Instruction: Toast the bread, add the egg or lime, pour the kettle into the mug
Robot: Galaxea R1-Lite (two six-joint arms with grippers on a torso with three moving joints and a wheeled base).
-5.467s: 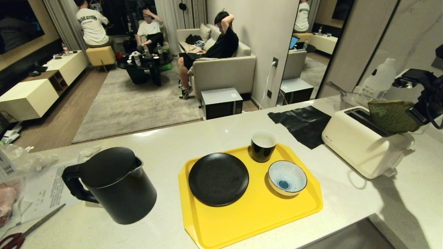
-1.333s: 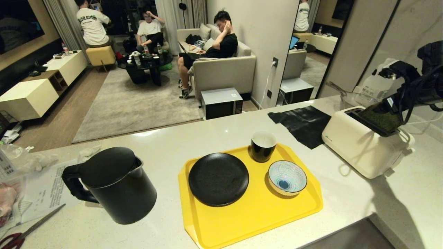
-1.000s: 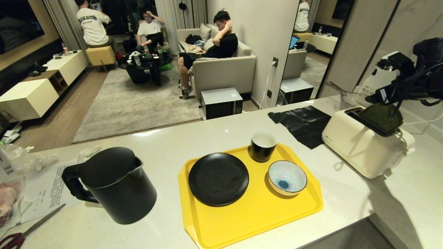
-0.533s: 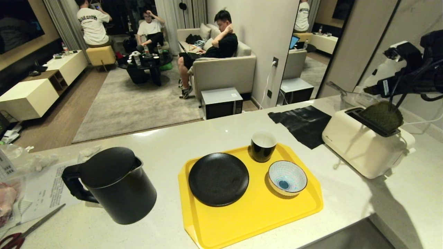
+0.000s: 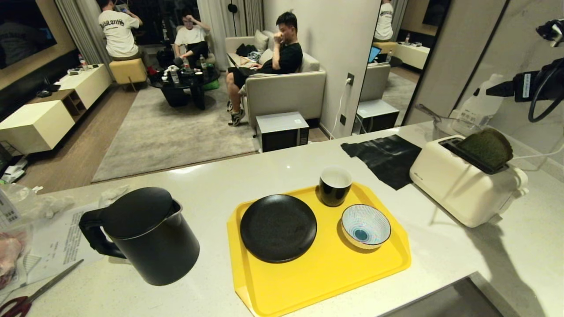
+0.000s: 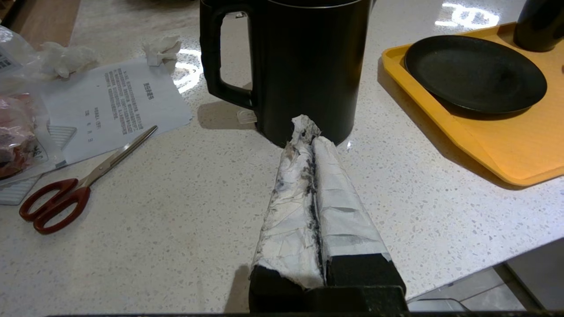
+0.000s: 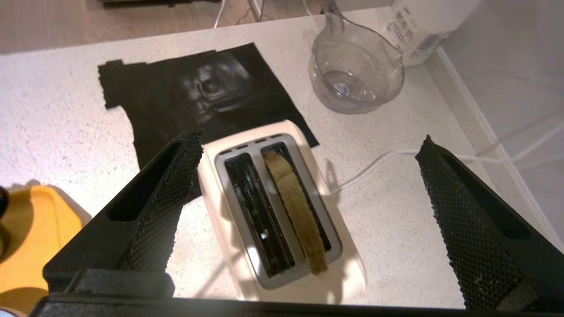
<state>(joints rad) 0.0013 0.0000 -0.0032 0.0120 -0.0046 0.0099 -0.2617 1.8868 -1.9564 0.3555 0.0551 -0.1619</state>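
1. The bread (image 7: 294, 207) stands on edge in the toaster (image 7: 282, 246), in the slot farther from the yellow tray (image 5: 326, 273), its crust poking above the rim.
2. The right gripper (image 7: 304, 198) hangs directly above with jaws spread wide, empty; the slice's long axis runs along the gap between them.
3. The left gripper (image 6: 308, 145), pressed together, rests near the kettle (image 6: 304, 66), well apart from the toaster; the right arm is nearer.

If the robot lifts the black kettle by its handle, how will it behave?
The kettle looks tall and bulky, so probably heavy if filled. Its loop handle sits on one side, so it may swing or tilt. Its matte wall seems rigid.
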